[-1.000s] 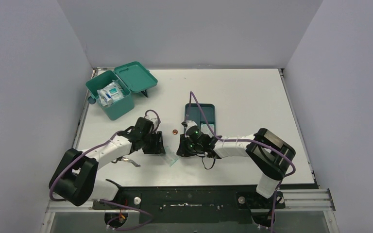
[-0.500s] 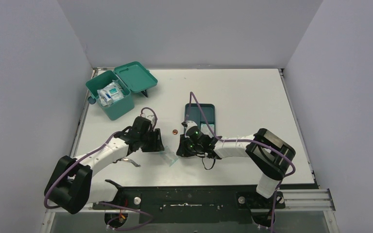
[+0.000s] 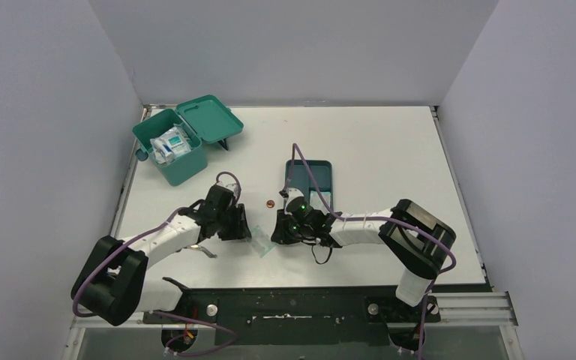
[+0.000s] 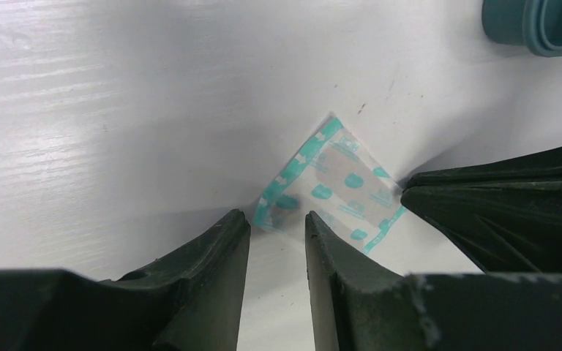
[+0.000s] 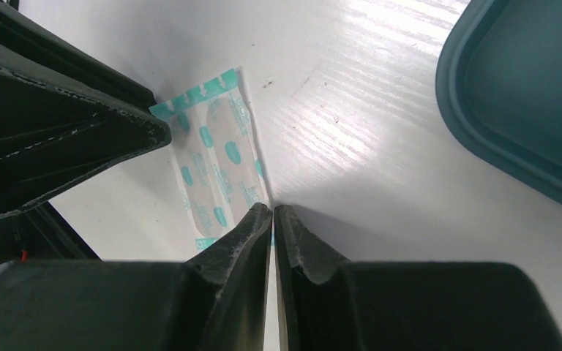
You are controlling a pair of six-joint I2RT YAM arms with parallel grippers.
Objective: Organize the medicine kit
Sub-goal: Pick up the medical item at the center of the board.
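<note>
The medicine kit (image 3: 171,150) is a teal box at the back left with its lid (image 3: 210,118) open and white packets inside. A clear bandage packet with teal print (image 3: 261,241) lies between my two grippers near the table's front. In the left wrist view the packet (image 4: 340,191) has one corner between the tips of my left gripper (image 4: 276,219), whose jaws stand slightly apart. My right gripper (image 5: 272,210) is shut, pinching the long edge of the packet (image 5: 216,164). In the top view the left gripper (image 3: 244,231) and the right gripper (image 3: 275,233) face each other.
A dark blue-teal tray (image 3: 309,174) lies behind the right gripper; its rim shows in the right wrist view (image 5: 483,131). A small brown round thing (image 3: 267,202) sits between the arms. A thin metal tool (image 3: 204,250) lies by the left arm.
The left wrist has shifted a little to the left and toward the front. The packet has slid slightly left with the right gripper. The right arm has hardly moved.
</note>
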